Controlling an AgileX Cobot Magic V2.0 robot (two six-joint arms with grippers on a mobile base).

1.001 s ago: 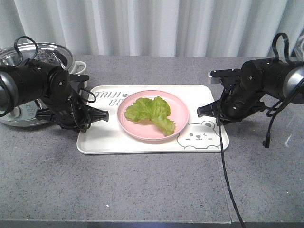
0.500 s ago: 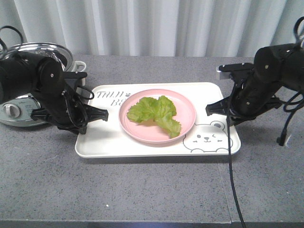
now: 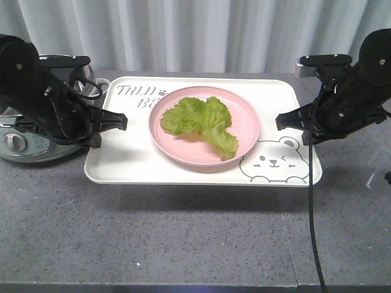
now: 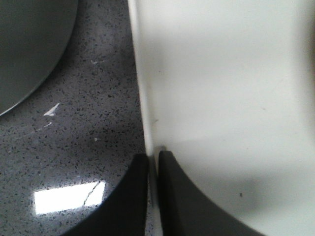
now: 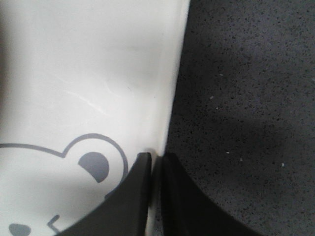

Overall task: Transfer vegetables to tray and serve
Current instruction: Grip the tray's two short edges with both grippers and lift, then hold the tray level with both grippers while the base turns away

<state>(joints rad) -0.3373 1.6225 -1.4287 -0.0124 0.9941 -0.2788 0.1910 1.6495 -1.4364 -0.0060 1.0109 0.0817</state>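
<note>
A green ruffled lettuce leaf, the vegetables (image 3: pixel 203 124), lies on a round pink plate (image 3: pixel 244 131) that sits on the cream-white tray (image 3: pixel 131 162). The tray hangs level above the grey counter and casts a shadow under it. My left gripper (image 3: pixel 120 121) is shut on the tray's left rim (image 4: pixel 142 98); one finger is over the rim, the other outside it. On the opposite side my right gripper (image 3: pixel 282 120) is shut on the right rim (image 5: pixel 170 88), beside the printed bear face (image 5: pixel 74 167).
A silver electric cooker (image 3: pixel 33 143) with a glass lid stands at the far left, close behind my left arm. The grey speckled counter (image 3: pixel 183 244) runs to a front edge near the bottom. A black cable (image 3: pixel 313 232) hangs from the right arm. White curtains close the back.
Both arms have lifted the tray with the plate and lettuce off the counter and brought it up and toward the camera. A shadow now lies beneath it.
</note>
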